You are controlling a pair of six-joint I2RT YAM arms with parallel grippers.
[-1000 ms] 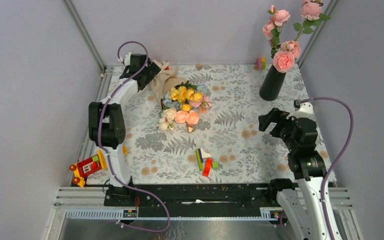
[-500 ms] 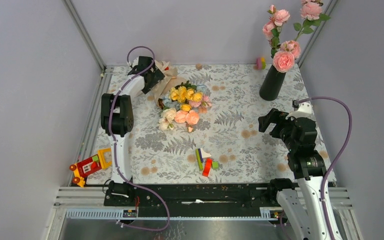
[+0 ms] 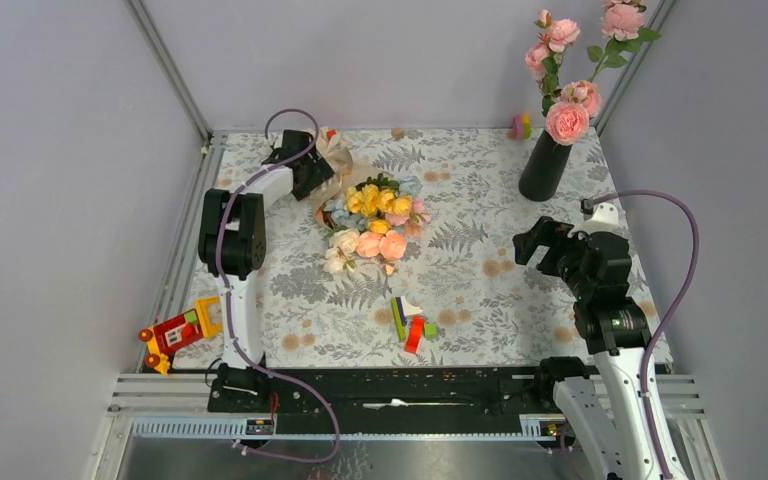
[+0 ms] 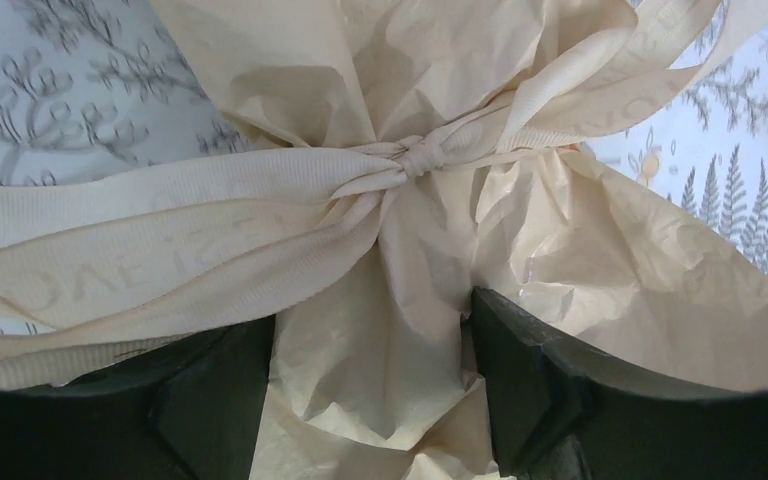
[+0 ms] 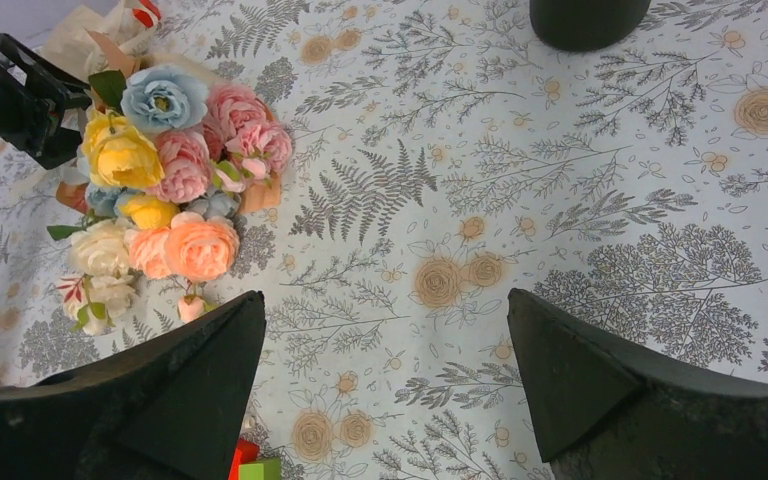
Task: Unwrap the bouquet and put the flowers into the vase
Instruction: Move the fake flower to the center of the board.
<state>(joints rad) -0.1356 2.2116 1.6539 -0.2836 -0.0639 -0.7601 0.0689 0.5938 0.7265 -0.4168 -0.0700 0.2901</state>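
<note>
Two arms, split jobs. L gripper (image 4: 370, 335) straddles the bouquet (image 3: 370, 212) wrap just under the ribbon knot (image 4: 415, 160), near table (image 3: 480, 290) far-left corner, prob. to hold it for untying; can't tell if clamped yet. R gripper (image 5: 385, 345) jaws wide apart, empty, near right edge; vase (image 3: 545, 165) at far-right corner.

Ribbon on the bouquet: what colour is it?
Beige ribbon, matching the paper; left wrist view shows it best.

The beige paper of the bouquet (image 4: 400, 330), cinched by a knotted ribbon (image 4: 415, 160), lies between the two dark fingers (image 4: 210, 400).
</note>
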